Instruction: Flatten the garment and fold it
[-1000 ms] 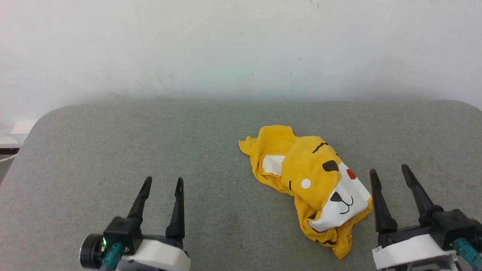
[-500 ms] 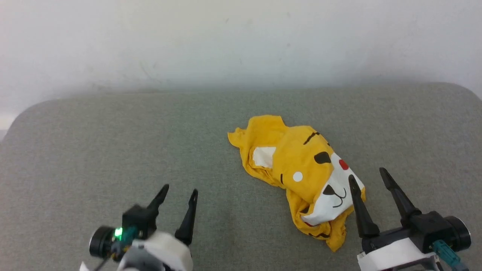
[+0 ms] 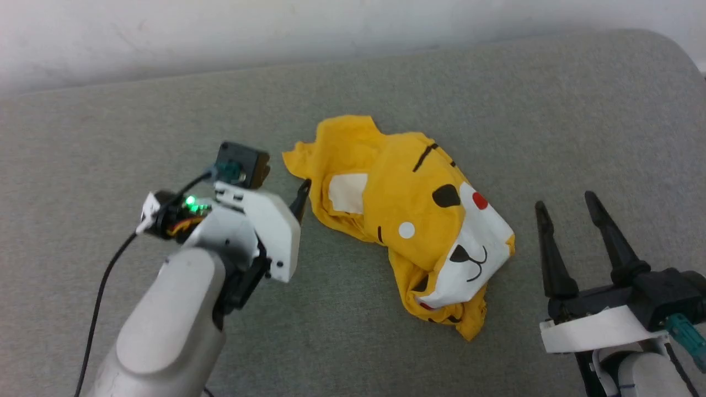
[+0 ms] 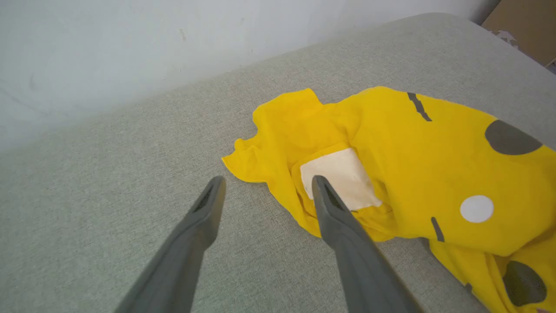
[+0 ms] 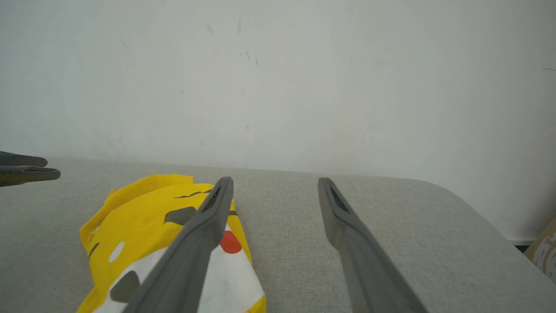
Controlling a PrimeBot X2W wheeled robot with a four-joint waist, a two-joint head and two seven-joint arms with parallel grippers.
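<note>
Flanking one crumpled garment (image 3: pixel 408 209) on one grey cushion (image 3: pixel 110 138), left gripper (image 4: pixel 267 181) and right gripper (image 3: pixel 565 201) both gape empty

The left claw (image 4: pixel 268 179) has two long, dark, pointy fingers (image 4: pixel 343 230). Behind it sit a white cover (image 3: pixel 270 231) and a round grey forearm (image 3: pixel 165 331). A small green light (image 3: pixel 191 200) glows by a thin black cable (image 3: pixel 101 292). The right claw (image 3: pixel 564 199) looks the same, with a black block (image 3: pixel 667 289), white band (image 3: pixel 595 331) and teal plug (image 3: pixel 684 333) behind it.
</note>
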